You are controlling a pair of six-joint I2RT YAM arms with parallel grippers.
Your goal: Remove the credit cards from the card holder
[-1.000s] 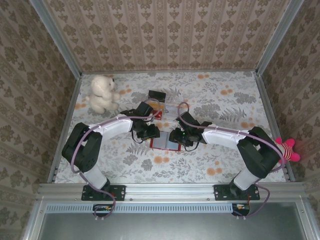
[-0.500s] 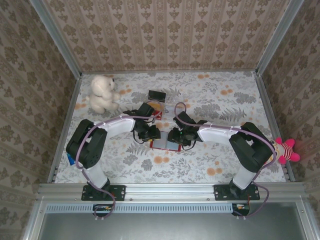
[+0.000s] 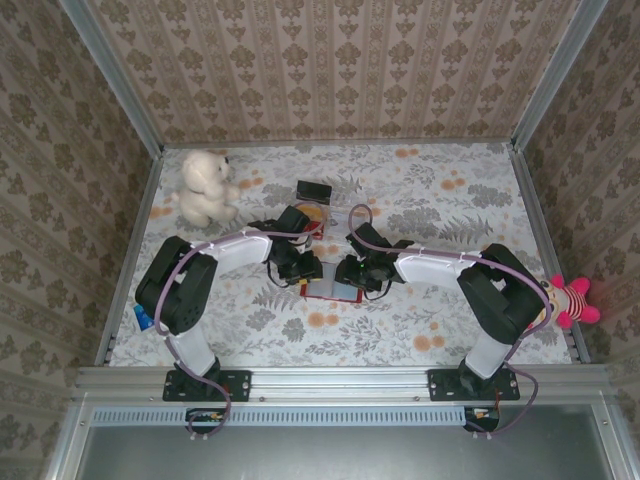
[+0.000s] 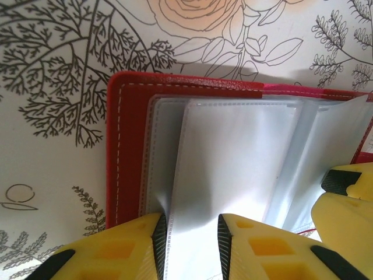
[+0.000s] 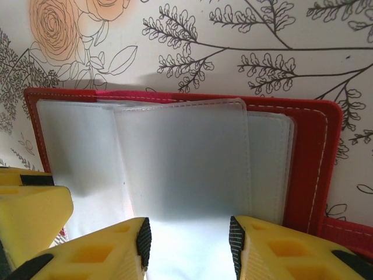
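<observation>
The red card holder (image 3: 326,291) lies open and flat on the flowered table between my two grippers. Its greyish clear sleeves (image 4: 233,157) fan out over the red cover (image 4: 125,146). My left gripper (image 4: 192,233) is open, its pads standing either side of one sleeve's stitched edge, the left pad against it. Over the top sleeve (image 5: 186,157) on the holder's other half (image 5: 306,169), my right gripper (image 5: 186,239) is open too. Seen from above, the left gripper (image 3: 305,268) and right gripper (image 3: 352,275) face each other closely. The credit cards are hidden.
A white teddy bear (image 3: 205,187) sits at the back left. A black block (image 3: 314,189) and a clear tray with red packets (image 3: 326,217) lie just behind the holder. A pink striped doll (image 3: 572,298) lies by the right rail. Each wrist view catches the other gripper's yellow fingers (image 4: 344,204).
Both arms have folded in closer and lower onto the holder. The right gripper has slid slightly left. Both pairs of jaws have narrowed a little.
</observation>
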